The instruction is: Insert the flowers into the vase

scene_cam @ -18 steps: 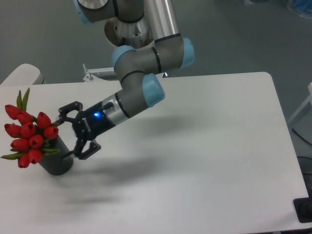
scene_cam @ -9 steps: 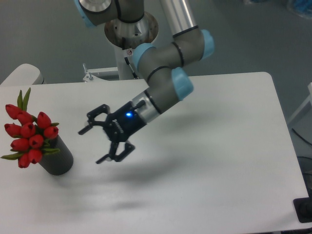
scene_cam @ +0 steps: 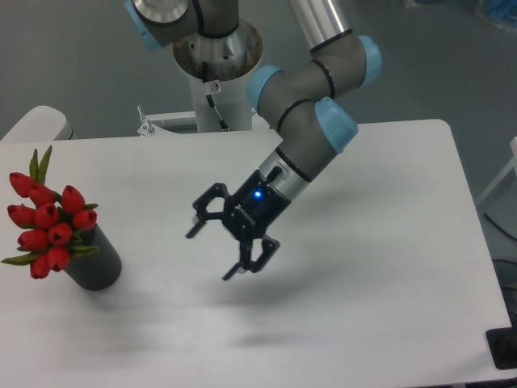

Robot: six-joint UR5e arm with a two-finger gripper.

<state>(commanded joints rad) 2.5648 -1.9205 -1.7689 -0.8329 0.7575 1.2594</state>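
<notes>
The flowers [scene_cam: 46,227], a bunch of red tulip buds with green leaves, stand in the black vase [scene_cam: 95,262] at the left edge of the white table. The buds lean out to the left over the vase's rim. My gripper [scene_cam: 209,255] is open and empty. It hangs above the middle of the table, well to the right of the vase, pointing down and left.
The white table [scene_cam: 363,307] has rounded corners; its right edge is near the frame's right side. The robot's base column [scene_cam: 216,56] stands behind the table's far edge. A rounded white object [scene_cam: 36,124] sits at the far left behind the table.
My open gripper has moved right and slightly down, away from the vase, from right beside it to above the table's middle. The flowers and vase have stayed in place.
</notes>
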